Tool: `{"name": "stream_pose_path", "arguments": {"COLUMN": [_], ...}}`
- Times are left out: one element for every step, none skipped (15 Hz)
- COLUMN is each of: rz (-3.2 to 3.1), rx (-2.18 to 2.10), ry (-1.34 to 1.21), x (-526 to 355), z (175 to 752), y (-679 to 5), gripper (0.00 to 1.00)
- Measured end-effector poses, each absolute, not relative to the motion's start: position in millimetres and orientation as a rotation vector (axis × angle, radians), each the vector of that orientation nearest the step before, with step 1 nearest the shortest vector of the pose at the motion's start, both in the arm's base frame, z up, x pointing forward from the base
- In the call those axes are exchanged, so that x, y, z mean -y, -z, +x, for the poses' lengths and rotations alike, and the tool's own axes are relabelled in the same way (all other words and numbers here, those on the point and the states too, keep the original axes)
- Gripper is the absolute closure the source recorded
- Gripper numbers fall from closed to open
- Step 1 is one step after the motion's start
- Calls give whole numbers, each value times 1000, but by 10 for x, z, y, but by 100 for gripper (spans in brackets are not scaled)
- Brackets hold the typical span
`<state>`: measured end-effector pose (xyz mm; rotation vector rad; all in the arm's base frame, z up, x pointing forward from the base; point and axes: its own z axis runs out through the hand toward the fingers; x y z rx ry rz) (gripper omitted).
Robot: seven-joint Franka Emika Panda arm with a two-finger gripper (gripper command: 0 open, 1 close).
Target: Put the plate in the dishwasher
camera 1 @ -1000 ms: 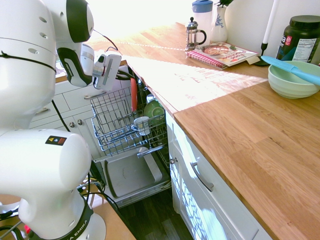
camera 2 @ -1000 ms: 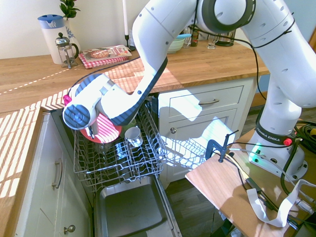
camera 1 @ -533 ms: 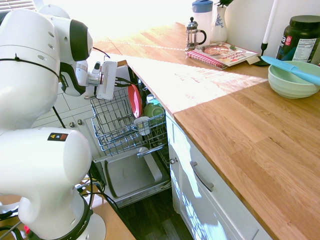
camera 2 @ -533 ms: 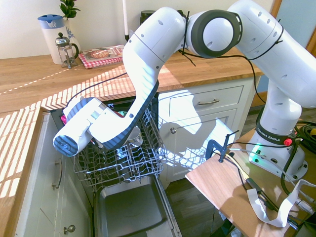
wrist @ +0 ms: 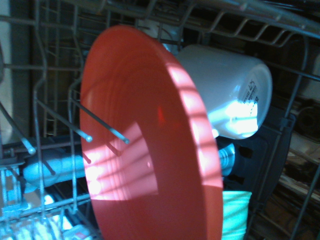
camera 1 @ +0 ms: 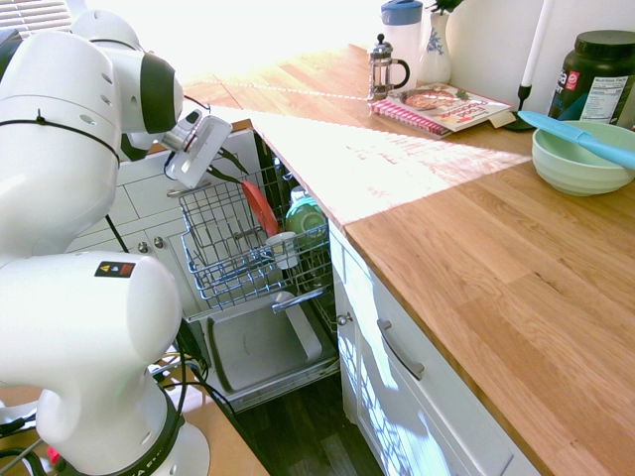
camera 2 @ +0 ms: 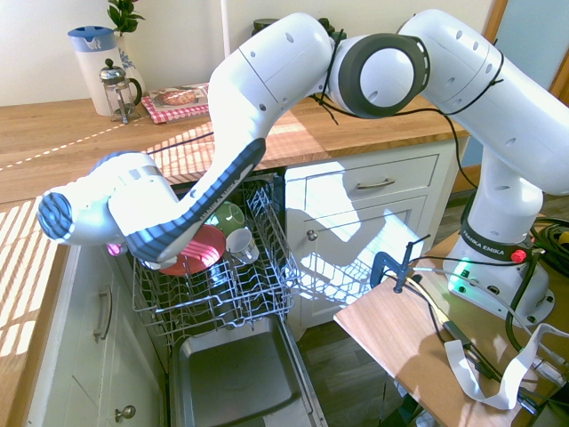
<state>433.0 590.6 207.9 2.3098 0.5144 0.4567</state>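
Note:
The coral-pink plate [camera 1: 260, 206] leans on edge among the tines of the dishwasher's pulled-out wire rack [camera 1: 220, 253]. The second exterior view shows the plate [camera 2: 194, 253] low in the rack [camera 2: 222, 298], partly behind my forearm. It fills the wrist view [wrist: 150, 150], with rack tines crossing in front of it. My gripper [camera 1: 230, 171] hovers just above and to the left of the plate's rim. It looks open and off the plate. My arm hides it in the second exterior view.
A green bowl [camera 2: 228, 216] and a white cup [camera 2: 239, 243] sit in the rack right beside the plate. The dishwasher door [camera 1: 260, 347] lies open below. The wooden countertop edge [camera 1: 308, 188] overhangs the rack; a pale green bowl [camera 1: 580, 159] stands on the counter.
The plate went from hanging in my gripper over the rack to leaning among the tines. My wrist has tilted up and drawn back to the left, away from the plate.

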Motion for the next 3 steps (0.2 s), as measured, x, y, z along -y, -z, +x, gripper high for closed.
{"name": "stream_pose_path", "arguments": {"rz": [2361,2414,2463], "rx": [-494,-476,-457], "ry": [-405,-352,-302], "x": [-5930,-5949,-5940], "z": [4403,4469,4532], "y": [-2260,-2481,-2753], "gripper": [0,0,0]}}
